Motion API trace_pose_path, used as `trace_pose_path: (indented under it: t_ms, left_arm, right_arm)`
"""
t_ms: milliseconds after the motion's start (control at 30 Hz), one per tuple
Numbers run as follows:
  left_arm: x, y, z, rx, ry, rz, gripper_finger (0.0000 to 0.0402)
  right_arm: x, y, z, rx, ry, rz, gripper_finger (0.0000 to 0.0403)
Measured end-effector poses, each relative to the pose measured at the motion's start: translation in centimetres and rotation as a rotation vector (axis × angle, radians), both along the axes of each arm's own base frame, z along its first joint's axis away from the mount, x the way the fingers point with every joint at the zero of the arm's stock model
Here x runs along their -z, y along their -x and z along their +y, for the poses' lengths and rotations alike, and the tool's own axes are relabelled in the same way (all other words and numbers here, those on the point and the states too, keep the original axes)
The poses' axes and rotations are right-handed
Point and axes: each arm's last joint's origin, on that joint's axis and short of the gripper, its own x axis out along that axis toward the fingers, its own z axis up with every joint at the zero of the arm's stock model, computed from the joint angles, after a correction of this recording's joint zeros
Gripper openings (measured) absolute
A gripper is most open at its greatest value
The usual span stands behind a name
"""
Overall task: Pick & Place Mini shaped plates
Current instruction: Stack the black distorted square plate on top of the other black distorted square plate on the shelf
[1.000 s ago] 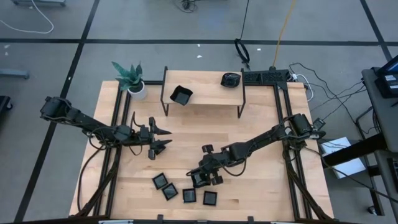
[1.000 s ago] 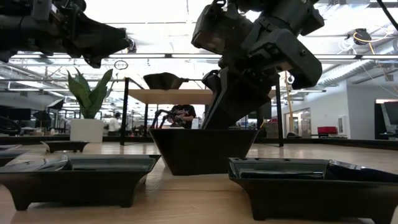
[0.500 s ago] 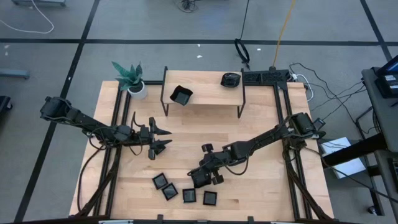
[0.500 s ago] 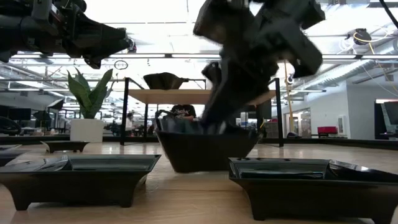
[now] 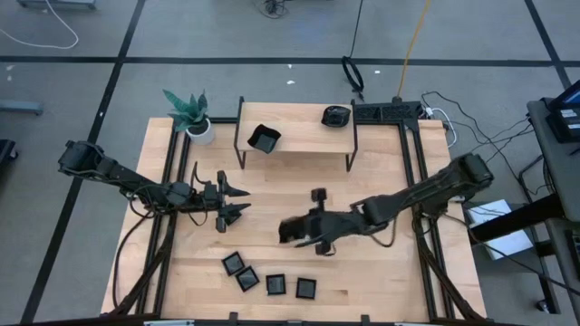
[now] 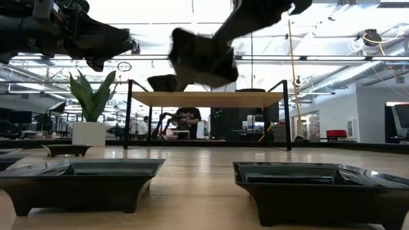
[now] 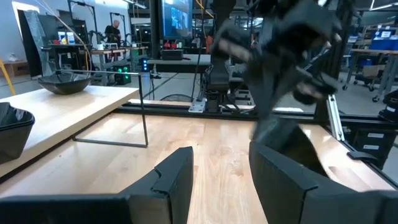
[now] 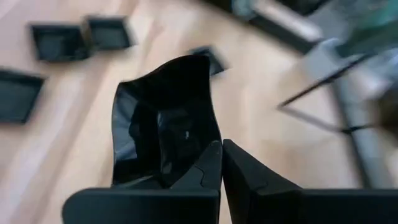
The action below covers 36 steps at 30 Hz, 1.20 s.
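Observation:
My right gripper [image 5: 301, 232] hangs over the middle of the table, shut on one black mini shaped plate [image 8: 163, 127]. In the low view that plate [image 6: 198, 54] shows high above the tabletop. Several more black square plates [image 5: 268, 277] rest flat on their bases near the table's front edge; two of them [image 6: 80, 179] [image 6: 319, 185] fill the low view. My left gripper [image 5: 237, 201] stays at the table's left, level and open, with nothing between its fingers [image 7: 180, 180]. My right gripper pinches one side wall of the plate at its rim [image 8: 208, 134] between the two fingers [image 8: 208, 163]; one finger seems to lie inside the dish and one outside. The fingers slant down from the table's right. The plate is lifted clear and tilted.
A low wooden shelf [image 5: 308, 140] stands at the back with a square black dish [image 5: 264, 139] and a rounded one [image 5: 336, 115] on it. A potted plant [image 5: 190, 116] is at the back left. Black frame rails run along both sides of the table [image 5: 408, 172].
My right gripper has risen from the front row of plates and gone toward the far edge, tipping up and rolling as it went. The plate it holds has left the table and now hangs clear above it.

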Motion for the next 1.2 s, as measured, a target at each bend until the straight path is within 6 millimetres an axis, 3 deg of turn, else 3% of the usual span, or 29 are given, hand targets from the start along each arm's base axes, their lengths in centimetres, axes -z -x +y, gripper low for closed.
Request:
trace_pose_path:
  t_ms: [100, 333, 533, 733, 900, 1200]
  left_arm:
    - [0.0, 0.0, 0.0, -0.002, 0.000, 0.000, 0.0161]
    - [-0.1, 0.0, 0.1, -0.005, 0.021, -0.007, 0.0161]
    - [0.0, -0.3, 0.5, -0.032, 0.053, 0.001, 0.0161]
    - [-2.4, -2.5, 0.5, -0.063, -0.064, -0.043, 0.0161]
    - [-3.4, -5.0, 0.5, -0.137, -0.194, -0.008, 0.0161]
    - [-6.5, -11.7, 1.7, -0.373, -0.249, 0.162, 0.0203]
  right_arm:
    - [-0.6, 1.6, -0.2, 0.041, 0.039, -0.145, 0.0000]
    - [0.4, 5.9, -2.3, 0.234, 0.216, -0.599, 0.0000]
    - [0.4, 8.4, -3.9, 0.286, 0.393, -0.824, 0.0000]
    - [-0.3, 8.4, -5.6, 0.311, 0.556, -0.872, 0.0000]
    - [-0.5, 8.2, -7.8, 0.387, 0.665, -0.833, 0.0000]
    - [0.2, 8.3, -10.7, 0.482, 0.685, -0.798, 0.0000]
